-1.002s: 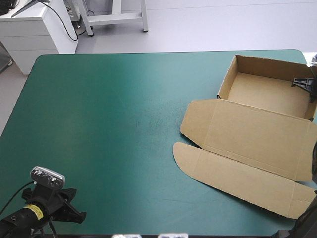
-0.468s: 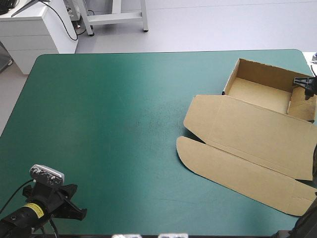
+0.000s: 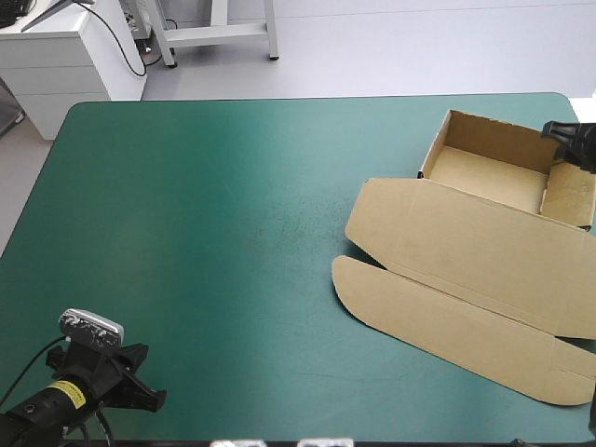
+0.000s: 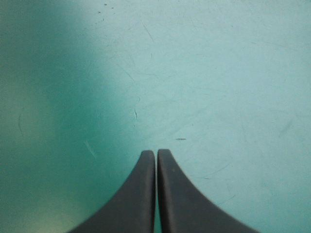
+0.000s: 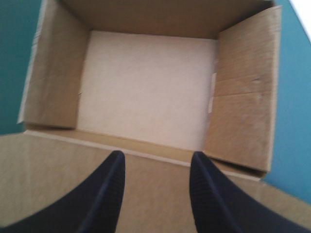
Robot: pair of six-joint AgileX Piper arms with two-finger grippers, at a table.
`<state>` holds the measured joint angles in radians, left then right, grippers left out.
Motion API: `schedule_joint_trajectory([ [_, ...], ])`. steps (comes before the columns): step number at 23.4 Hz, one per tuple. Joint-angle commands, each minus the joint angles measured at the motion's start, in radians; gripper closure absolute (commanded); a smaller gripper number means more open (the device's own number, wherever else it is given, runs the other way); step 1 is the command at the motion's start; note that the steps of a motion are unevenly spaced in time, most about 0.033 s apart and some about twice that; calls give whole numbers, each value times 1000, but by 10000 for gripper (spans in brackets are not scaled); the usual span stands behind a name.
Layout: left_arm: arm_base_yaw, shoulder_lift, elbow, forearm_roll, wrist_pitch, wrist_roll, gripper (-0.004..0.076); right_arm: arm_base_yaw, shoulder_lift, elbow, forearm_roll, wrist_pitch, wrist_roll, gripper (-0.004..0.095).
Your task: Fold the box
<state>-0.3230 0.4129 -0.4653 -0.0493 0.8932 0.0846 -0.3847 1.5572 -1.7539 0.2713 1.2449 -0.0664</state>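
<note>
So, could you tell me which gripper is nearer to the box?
Right. The right gripper hovers over the box, fingers apart; the left gripper sits shut above bare teal-green cover at the table's near left corner, far off.

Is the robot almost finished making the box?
Mostly built, I think. Done: the walls of the box stand up, making an open tray. In hand: nothing is gripped. The right gripper hangs open above the lid, by the tray's near edge, and the left gripper is shut over the bare table. Left: the lid lies flat on the table, not yet folded.
</note>
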Motion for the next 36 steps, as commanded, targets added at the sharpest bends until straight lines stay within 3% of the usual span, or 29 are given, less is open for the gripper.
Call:
schedule_joint_trajectory([
  [1,-5,9,-26,-13,-57,-1,731,-4,-174,125,65,2,-81,510],
  [9,-5,9,-26,-13,-57,-1,731,19,-631,627,61,-94,-194,510],
  [15,-5,9,-26,-13,-57,-4,731,208,-834,936,56,-197,-238,519],
  [26,-5,9,-26,-13,-57,-4,731,214,-926,1154,67,-279,-288,769],
  [36,-5,9,-26,-13,-57,-4,731,214,-1031,1237,67,-355,-325,821],
])
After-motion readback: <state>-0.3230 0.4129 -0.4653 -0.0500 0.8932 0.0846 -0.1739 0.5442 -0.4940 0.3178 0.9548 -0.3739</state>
